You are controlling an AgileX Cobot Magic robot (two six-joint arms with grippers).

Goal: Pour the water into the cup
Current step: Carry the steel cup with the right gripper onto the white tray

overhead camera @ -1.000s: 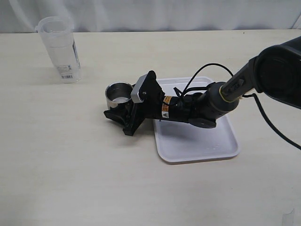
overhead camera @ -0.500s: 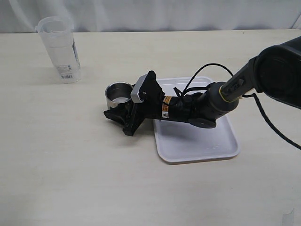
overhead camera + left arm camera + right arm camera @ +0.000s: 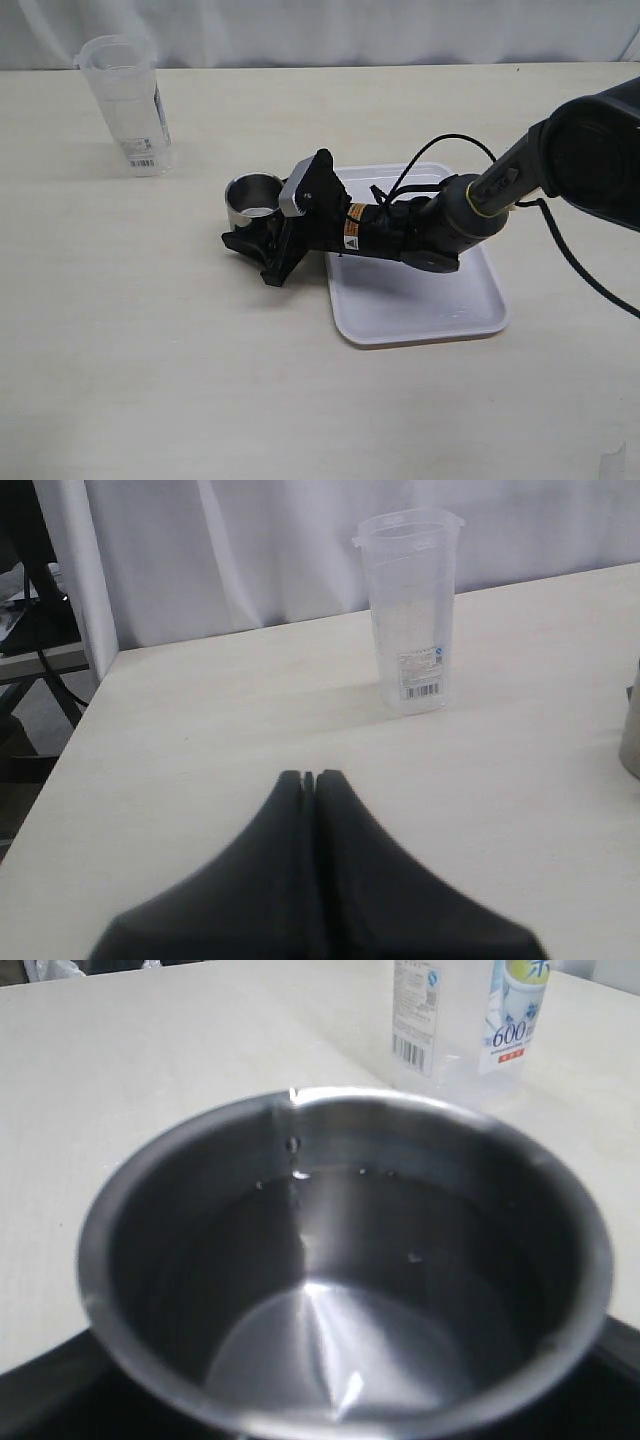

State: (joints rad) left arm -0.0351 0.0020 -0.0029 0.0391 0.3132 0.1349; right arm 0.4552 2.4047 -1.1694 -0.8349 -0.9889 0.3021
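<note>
The steel cup (image 3: 252, 198) stands on the table just left of the tray. My right gripper (image 3: 246, 226) is shut round its base, one black finger (image 3: 243, 243) pressed on its near side. In the right wrist view the cup (image 3: 340, 1260) fills the frame between dark fingers (image 3: 40, 1390), with droplets on its inner wall. The empty translucent plastic cup stands upright at the far left, apart from both grippers; its label (image 3: 415, 1020) shows behind the steel cup. My left gripper (image 3: 310, 777) is shut and empty, well above the table and facing the plastic cup.
A white tray (image 3: 420, 310) lies on the table under the right arm's forearm. A black cable (image 3: 470, 145) loops above the arm. A white curtain backs the table's far edge. The table's left edge (image 3: 70, 750) shows in the left wrist view.
The right gripper and the cup have shifted by a hair at most; nothing else moved.
</note>
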